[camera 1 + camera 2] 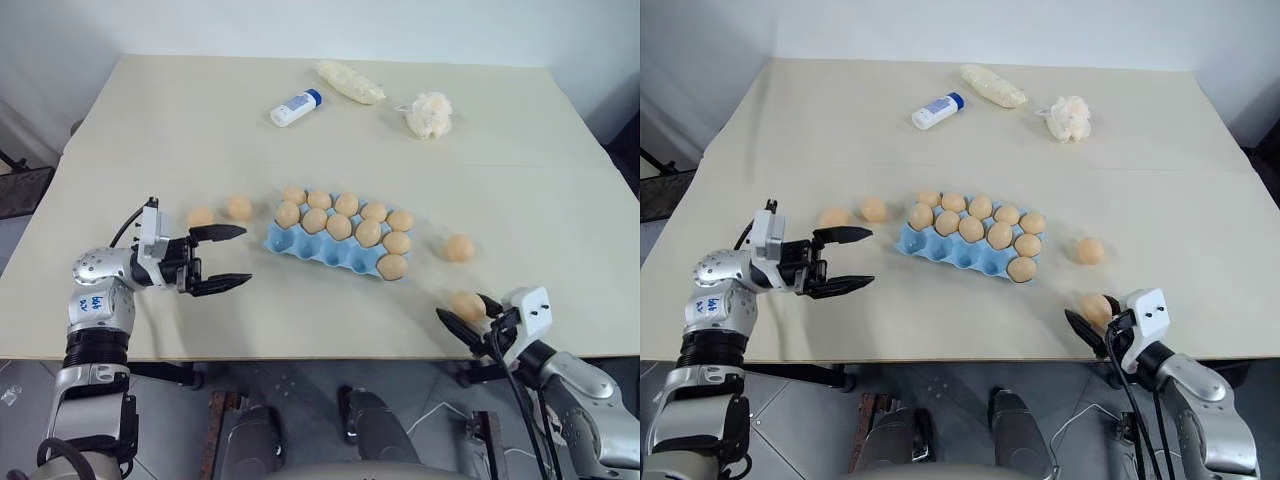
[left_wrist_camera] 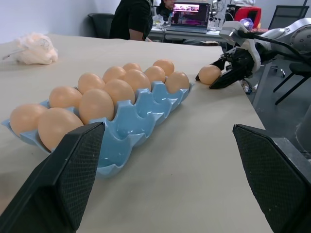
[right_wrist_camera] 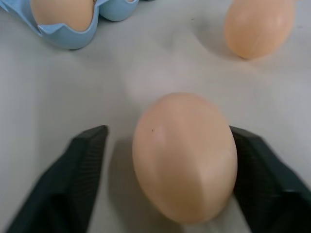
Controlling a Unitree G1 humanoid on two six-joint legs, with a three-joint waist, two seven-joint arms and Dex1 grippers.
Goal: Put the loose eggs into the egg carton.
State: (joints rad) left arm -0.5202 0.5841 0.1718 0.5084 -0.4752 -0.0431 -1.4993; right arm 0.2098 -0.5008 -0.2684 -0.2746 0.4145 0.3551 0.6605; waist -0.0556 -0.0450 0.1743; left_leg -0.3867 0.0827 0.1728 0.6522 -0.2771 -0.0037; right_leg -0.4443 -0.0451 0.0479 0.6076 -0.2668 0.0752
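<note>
Looking down from the head view, the egg carton [image 1: 335, 246] sits mid-frame on the table [image 1: 180, 130], its cups mostly filled. Two loose eggs lie just left of it [image 1: 200, 216] [image 1: 239, 207], another sits to its right [image 1: 458, 248], and a fourth [image 1: 467, 304] rests lower right, between the fingers of the right gripper [image 1: 470, 318]. The left gripper [image 1: 226, 258] hangs at centre-left with its jaws spread wide, empty. Upper frame: a white bottle [image 1: 296, 107], a lumpy bag [image 1: 351, 82] and a fluffy puff [image 1: 431, 114].

Left wrist view: the carton [image 2: 127, 127] runs away from the camera, and the right gripper [image 2: 221, 77] brackets an egg [image 2: 209, 74] at upper right (a person sits beyond).

Right wrist view: the egg [image 3: 184, 155] lies mid-frame; one finger [image 3: 265, 170] touches it, the other [image 3: 82, 165] stands apart, so no clamped grip yet.
</note>
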